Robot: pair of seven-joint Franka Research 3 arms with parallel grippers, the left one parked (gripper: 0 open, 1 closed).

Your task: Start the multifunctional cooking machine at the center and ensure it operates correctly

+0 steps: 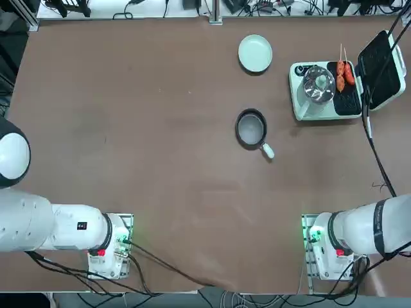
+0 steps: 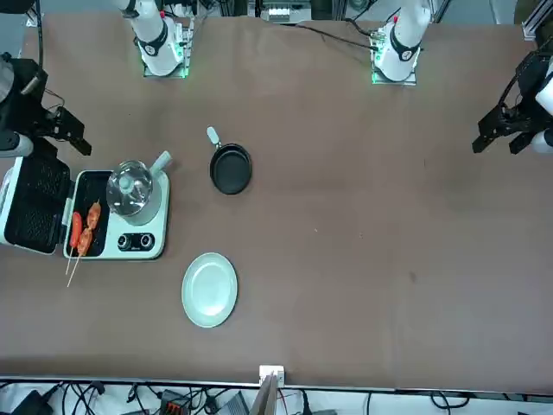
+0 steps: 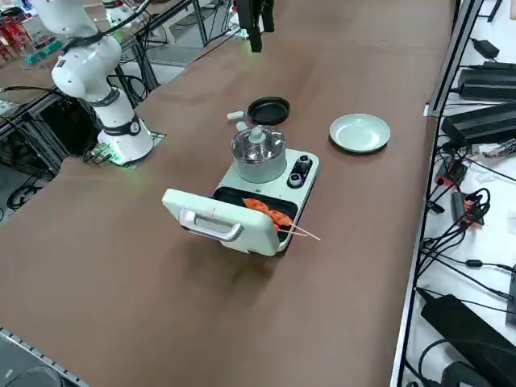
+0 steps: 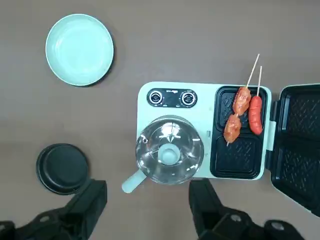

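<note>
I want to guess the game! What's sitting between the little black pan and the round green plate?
Nothing: in the top view, only bare table separates the pan from the plate. The cooking machine sits off to one side.

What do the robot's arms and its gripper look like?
The right arm is smooth, rounded and white, with a dark band at a joint. Its base has a green glowing light and red bits, and black cables trail from it. The right gripper, high above the cooking machine, has two chunky black fingers.
</note>
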